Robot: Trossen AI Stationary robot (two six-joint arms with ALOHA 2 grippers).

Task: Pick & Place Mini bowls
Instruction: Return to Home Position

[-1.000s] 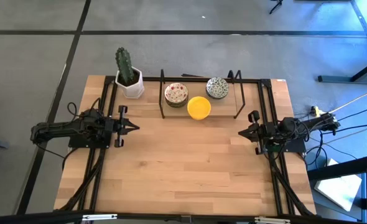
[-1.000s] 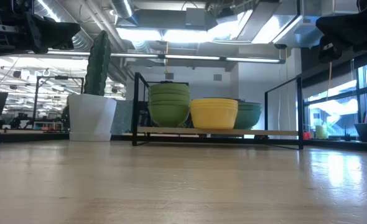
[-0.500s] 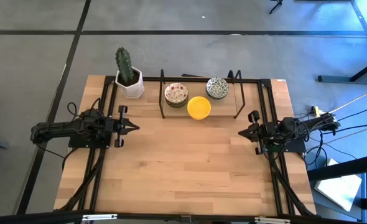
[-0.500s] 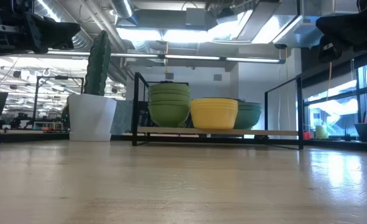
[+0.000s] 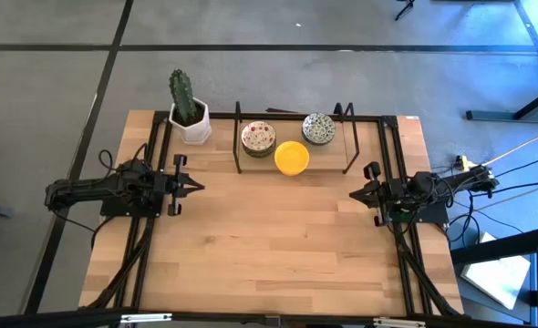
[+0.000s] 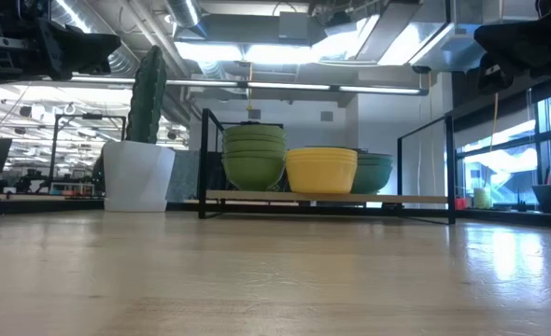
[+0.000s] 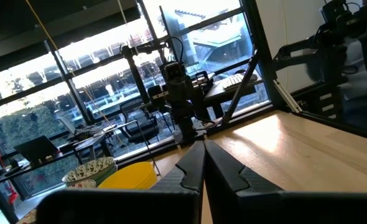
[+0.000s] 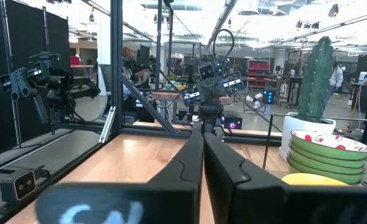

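Three piles of mini bowls (image 5: 292, 157) on the wire shelf (image 5: 238, 146) at the desk's (image 5: 269, 246) far edge. At opposite sides, left gripper (image 5: 199, 187) and right gripper (image 5: 353, 194), fingers (image 7: 191, 169) pressed together, empty; bowls about equally far.

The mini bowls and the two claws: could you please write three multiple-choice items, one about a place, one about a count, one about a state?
1. On the shelf, the yellow stack stands: A between the two patterned stacks; B at one end; C under them.
2. Bowl stacks on the shelf: A two; B three; C five.
3. The left claw and the right claw are: A open; B shut on bowls; C shut and empty.
Answers: 1 A, the high view shows it between the red-speckled stack and the grey-green stack; 2 B, three stacks show; 3 C, each wrist view shows its claw closed on nothing.
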